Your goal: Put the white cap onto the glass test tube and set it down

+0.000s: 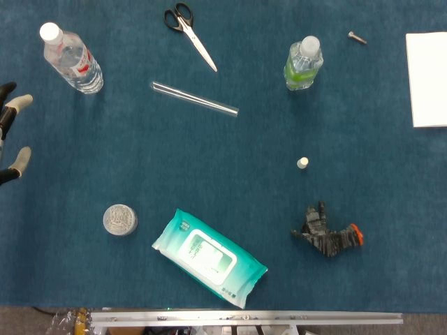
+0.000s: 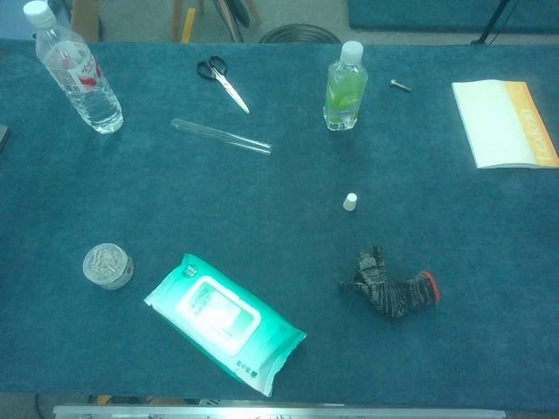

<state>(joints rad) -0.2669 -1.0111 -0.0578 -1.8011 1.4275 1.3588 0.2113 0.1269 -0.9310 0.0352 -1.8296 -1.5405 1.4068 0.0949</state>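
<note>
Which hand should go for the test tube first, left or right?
Probably the left hand: its fingers show at the table's left edge, nearer the glass test tube. The right hand is not in view.

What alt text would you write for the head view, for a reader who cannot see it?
A glass test tube lies uncapped on a blue table, its white cap apart to the right. Only the left hand shows, at the left edge, holding nothing. Around them: scissors, two bottles, a wipes pack, a glove.

Only the left robot hand shows, at the frame's edge, fingers spread, holding nothing.
</note>
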